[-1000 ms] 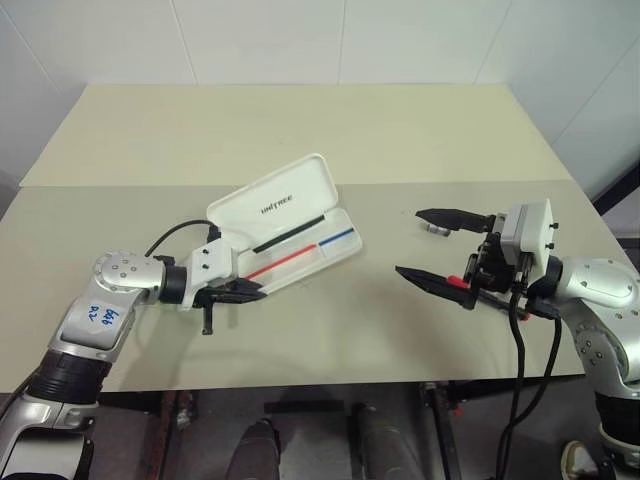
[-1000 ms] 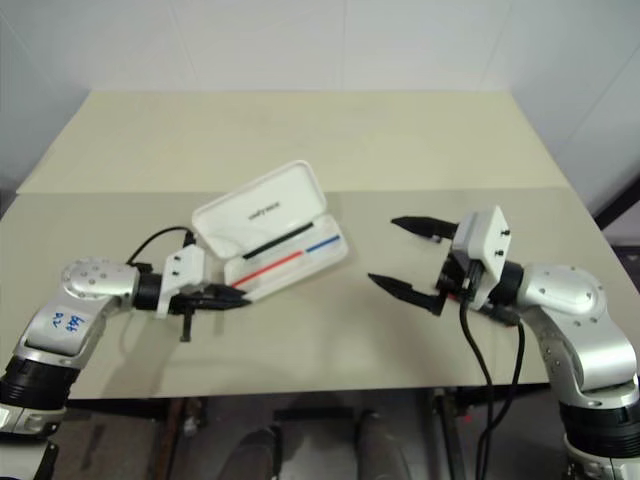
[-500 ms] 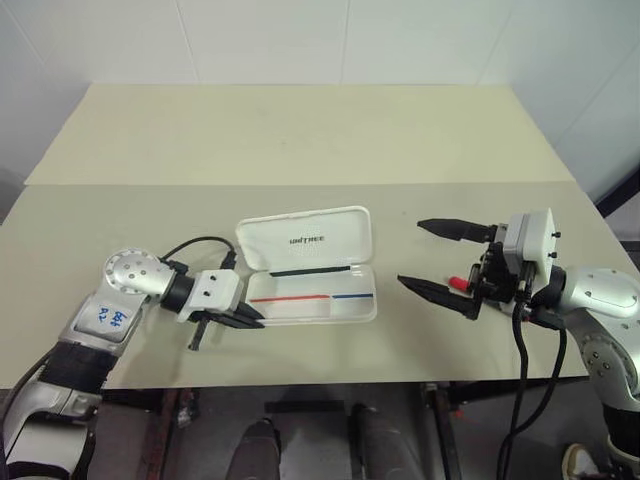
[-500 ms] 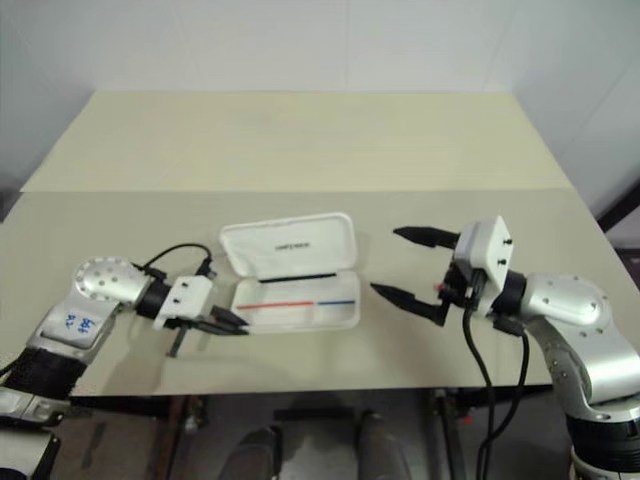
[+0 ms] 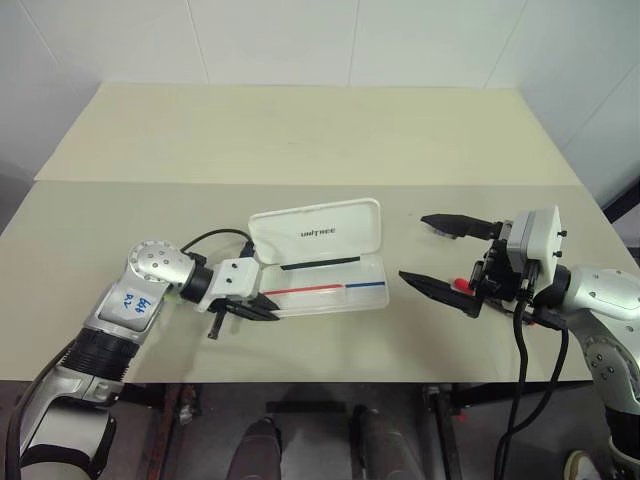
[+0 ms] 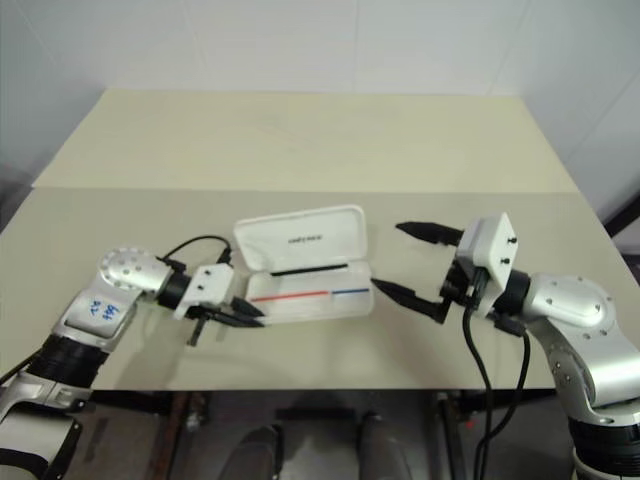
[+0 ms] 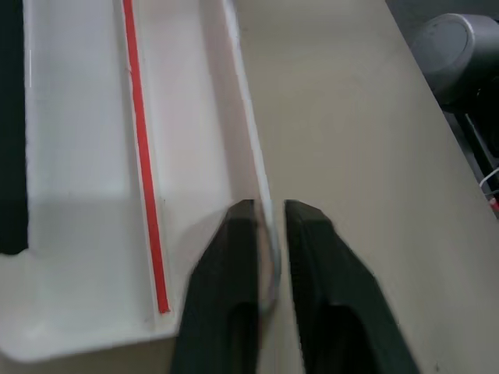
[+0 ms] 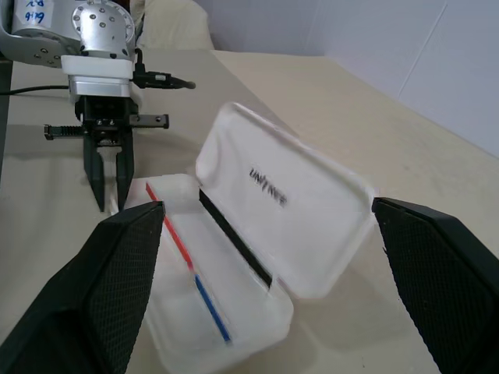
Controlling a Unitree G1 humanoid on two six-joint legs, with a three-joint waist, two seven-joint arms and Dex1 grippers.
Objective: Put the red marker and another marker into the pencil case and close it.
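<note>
The white pencil case (image 5: 318,232) lies open in the middle of the table, lid up, its tray (image 5: 345,300) square to the front edge. My left gripper (image 5: 272,310) is at the tray's left end. In the left wrist view its fingers (image 7: 234,265) stand slightly open, one on each side of the tray's front rim (image 7: 267,234). My right gripper (image 5: 413,246) hovers wide open and empty to the right of the case, pointing at it. A red cap of the red marker (image 5: 461,285) peeks out behind its lower finger; the barrel is hidden. The other marker is mostly hidden, a bit of it showing at the upper finger.
Red, blue and black lines (image 8: 204,288) are printed inside the case. A seam (image 5: 150,183) crosses the table behind the case. The table's front edge (image 5: 330,380) runs close below both arms. A black cable (image 5: 205,240) loops over my left wrist.
The case has swung from a slant to lie square to the table's front edge, drawn by my left gripper. The left fingers have parted a little. My right gripper has kept still.
</note>
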